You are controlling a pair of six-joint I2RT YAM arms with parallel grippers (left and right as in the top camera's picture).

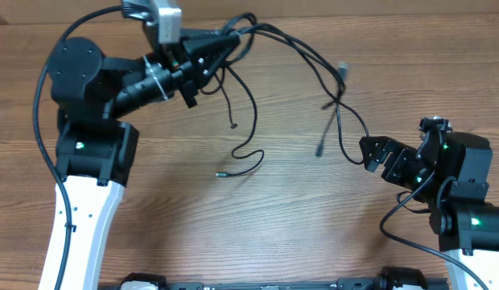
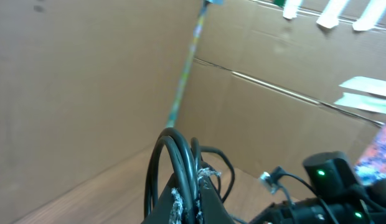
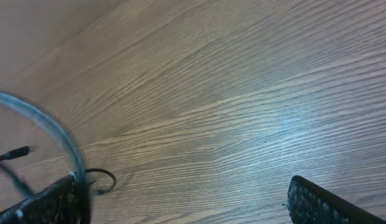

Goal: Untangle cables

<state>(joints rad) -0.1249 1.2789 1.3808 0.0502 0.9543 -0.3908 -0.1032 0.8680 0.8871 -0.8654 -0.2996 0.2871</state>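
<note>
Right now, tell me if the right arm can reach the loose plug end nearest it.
Probably yes: the right gripper stands open, facing the plug end, with only a thin strand of the cables between them; nothing else blocks it.

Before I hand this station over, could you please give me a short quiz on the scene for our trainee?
1. True or false: the left pincer is shut on the cables.
2. The right pincer is: A) open, B) shut on a plug, C) out of view.
3. Fill in: the table surface looks like ____.
Key: 1 true; 2 A; 3 wood.
</note>
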